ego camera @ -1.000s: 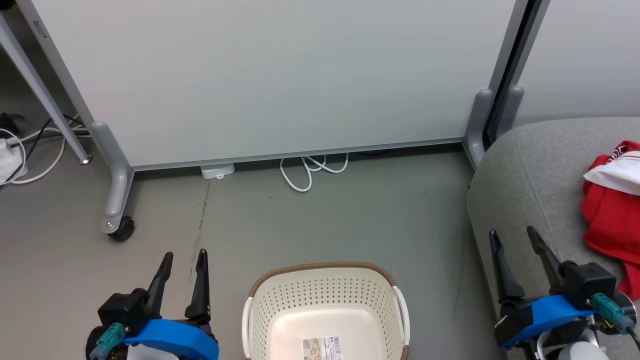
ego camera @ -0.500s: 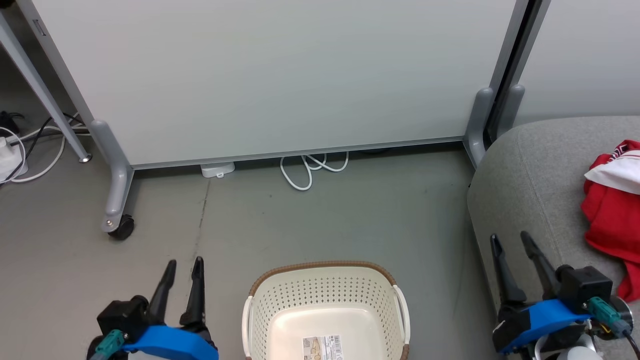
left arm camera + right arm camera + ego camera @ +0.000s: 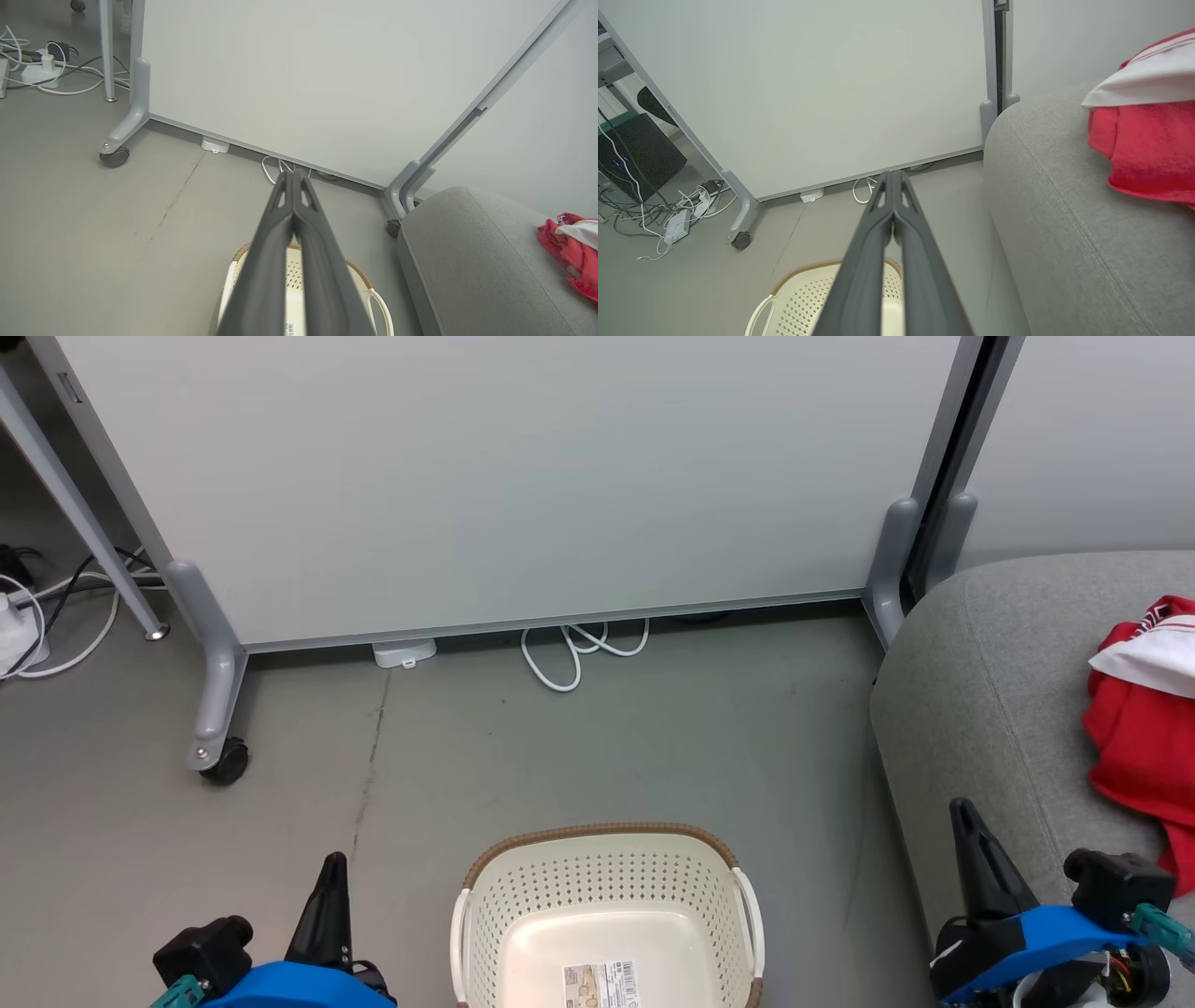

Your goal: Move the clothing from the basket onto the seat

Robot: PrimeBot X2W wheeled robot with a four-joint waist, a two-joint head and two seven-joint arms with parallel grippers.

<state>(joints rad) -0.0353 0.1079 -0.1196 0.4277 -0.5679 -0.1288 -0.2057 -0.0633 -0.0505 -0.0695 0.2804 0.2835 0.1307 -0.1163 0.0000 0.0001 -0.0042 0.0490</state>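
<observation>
The left hand (image 3: pixel 330 870) is hanging empty and low, its two dark fingers pressed together with nothing between them. The right hand (image 3: pixel 963 823) is doing the same on the other side, fingers lying flat against each other and gripping nothing. Between the two hands the basket (image 3: pixel 597 832) is sitting on the floor (image 3: pixel 653 737). Its pale bottom is showing bare apart from a printed label (image 3: pixel 602 985), so nothing looks left to lift out. The right hand is hanging at the near edge of the seat (image 3: pixel 980 691). Ahead of its fingertips and off to its right, the clothing (image 3: pixel 1139 747) is lying in a red and white heap on the grey cushion, well apart from the hand. Judging by this, both hands are resting shut and clear of basket and heap because the moving appears done. Beyond both sets of fingers a pale partition (image 3: pixel 523 476) is standing on castors, with a white cable (image 3: pixel 560 663) looping at its foot.
</observation>
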